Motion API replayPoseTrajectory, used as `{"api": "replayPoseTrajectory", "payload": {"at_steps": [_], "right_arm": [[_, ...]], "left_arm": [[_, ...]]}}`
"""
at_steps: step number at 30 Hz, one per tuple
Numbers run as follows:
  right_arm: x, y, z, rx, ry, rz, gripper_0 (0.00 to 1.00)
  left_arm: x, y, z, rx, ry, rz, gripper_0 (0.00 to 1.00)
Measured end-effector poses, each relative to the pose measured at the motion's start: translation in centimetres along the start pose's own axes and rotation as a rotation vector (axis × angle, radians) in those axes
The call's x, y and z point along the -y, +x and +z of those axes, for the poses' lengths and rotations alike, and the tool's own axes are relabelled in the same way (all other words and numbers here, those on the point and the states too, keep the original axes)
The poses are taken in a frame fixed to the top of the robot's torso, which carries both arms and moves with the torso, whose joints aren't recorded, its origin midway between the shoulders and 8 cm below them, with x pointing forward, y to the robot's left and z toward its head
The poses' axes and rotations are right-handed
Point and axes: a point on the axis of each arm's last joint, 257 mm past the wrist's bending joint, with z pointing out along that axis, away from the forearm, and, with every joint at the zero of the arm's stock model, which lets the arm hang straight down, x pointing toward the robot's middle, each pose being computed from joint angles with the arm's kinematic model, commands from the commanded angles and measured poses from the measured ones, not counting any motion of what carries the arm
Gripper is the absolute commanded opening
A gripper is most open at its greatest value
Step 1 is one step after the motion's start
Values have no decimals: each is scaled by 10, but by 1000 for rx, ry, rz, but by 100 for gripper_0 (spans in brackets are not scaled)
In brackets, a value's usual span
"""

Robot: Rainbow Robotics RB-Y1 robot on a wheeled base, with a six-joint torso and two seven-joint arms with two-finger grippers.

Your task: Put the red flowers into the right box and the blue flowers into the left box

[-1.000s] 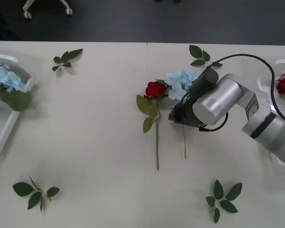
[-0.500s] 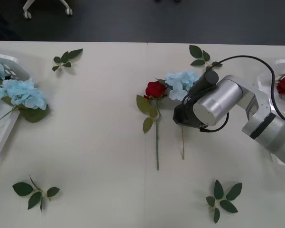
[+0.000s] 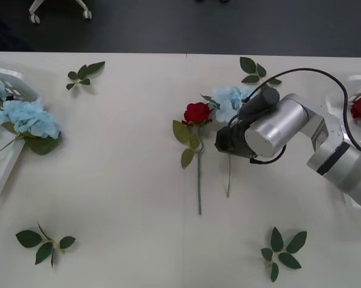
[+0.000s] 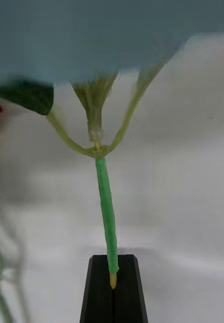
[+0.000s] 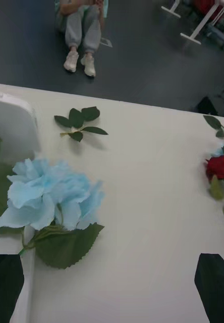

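One blue flower in right claw

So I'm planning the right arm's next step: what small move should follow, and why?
Probably lift: the right tool is shut on the blue flower's stem, while its bloom lies beside the red rose mid-table, far from the left box.

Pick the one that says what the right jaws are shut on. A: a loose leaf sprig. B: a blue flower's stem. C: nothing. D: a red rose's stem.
B: in the right wrist view the black right gripper is closed on a green stem that runs up to pale blue petals, the blue flower beside the red rose.
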Motion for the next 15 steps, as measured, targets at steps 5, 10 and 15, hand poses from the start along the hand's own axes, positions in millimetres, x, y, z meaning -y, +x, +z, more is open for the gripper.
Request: {"api": "replayPoseTrajectory", "payload": {"at_steps": [5, 10, 15], "right_arm": [[-36, -17, -41, -27, -142, 84, 0], [-47, -39, -100, -42, -222, 40, 0], [-42, -55, -142, -43, -285, -131, 0]], "left_arm": [[20, -8, 8, 34, 66, -21, 100], [51, -5, 17, 19, 166, -25, 100], [78, -4, 17, -7, 242, 58, 100]]}}
